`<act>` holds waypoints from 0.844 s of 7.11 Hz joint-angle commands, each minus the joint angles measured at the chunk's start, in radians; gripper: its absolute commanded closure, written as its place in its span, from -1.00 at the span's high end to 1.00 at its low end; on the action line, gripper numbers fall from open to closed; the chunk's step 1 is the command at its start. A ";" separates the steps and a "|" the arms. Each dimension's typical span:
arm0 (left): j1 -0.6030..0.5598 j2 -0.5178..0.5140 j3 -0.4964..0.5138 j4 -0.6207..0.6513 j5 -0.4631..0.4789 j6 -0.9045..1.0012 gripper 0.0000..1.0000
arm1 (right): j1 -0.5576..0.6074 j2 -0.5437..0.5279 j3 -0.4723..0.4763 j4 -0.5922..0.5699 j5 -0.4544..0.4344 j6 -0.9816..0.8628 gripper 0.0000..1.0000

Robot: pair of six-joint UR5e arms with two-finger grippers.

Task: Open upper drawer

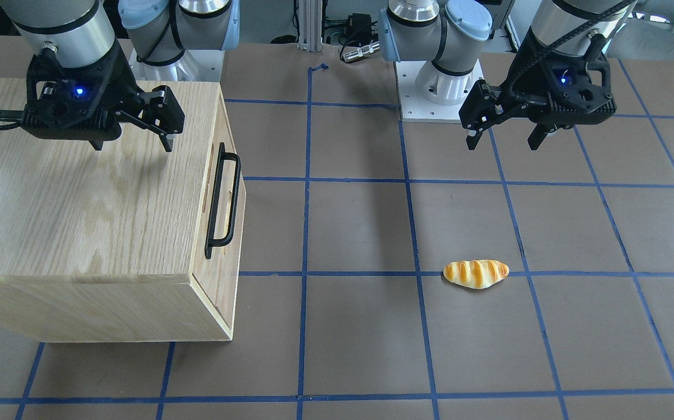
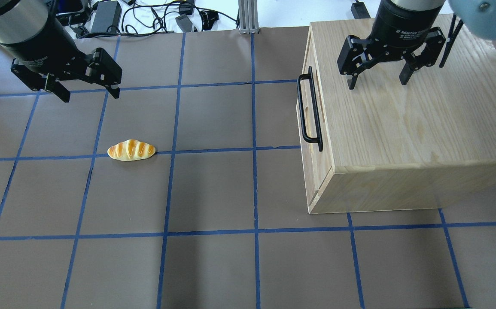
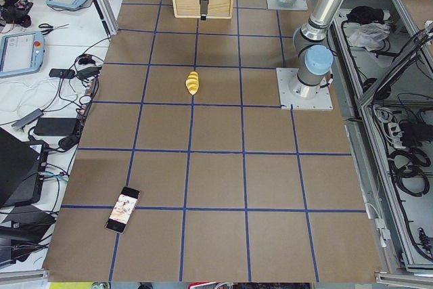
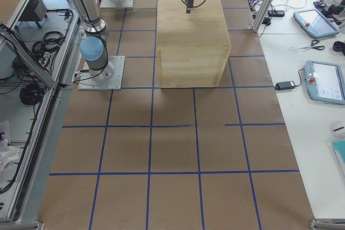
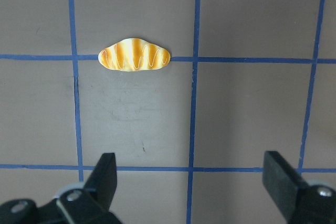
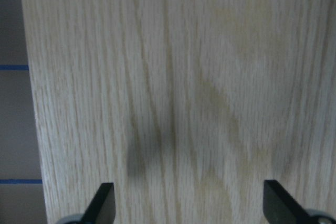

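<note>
On the brown worktop [image 2: 213, 193], crossed by blue tape lines, a small bread roll [image 2: 131, 150] lies on the robot's left side, on one of the lines. Level with it on the right stands a big oak cabinet [image 2: 402, 111], its front turned toward the middle of the worktop. The upper drawer [image 2: 311, 107] sits shut, its front flush at the top of that face, and the black bar handle [image 2: 301, 107] has nothing touching it. Farther back, the left pincer [image 2: 89, 95] hangs over bare worktop beyond the roll, fingers spread wide and holding nothing. The right pincer [image 2: 377, 83] hovers above the cabinet's top, back from the front edge, also spread wide and holding nothing.
</note>
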 commanded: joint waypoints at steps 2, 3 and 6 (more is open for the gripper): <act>0.000 -0.001 -0.001 0.000 0.001 0.000 1.00 | 0.000 0.001 0.000 0.000 0.000 0.000 1.00; 0.000 -0.002 -0.001 -0.002 -0.001 0.000 1.00 | 0.000 0.001 0.000 0.000 0.000 0.000 1.00; 0.000 -0.009 0.002 -0.002 -0.001 0.000 1.00 | 0.000 0.001 0.000 0.000 0.000 0.000 1.00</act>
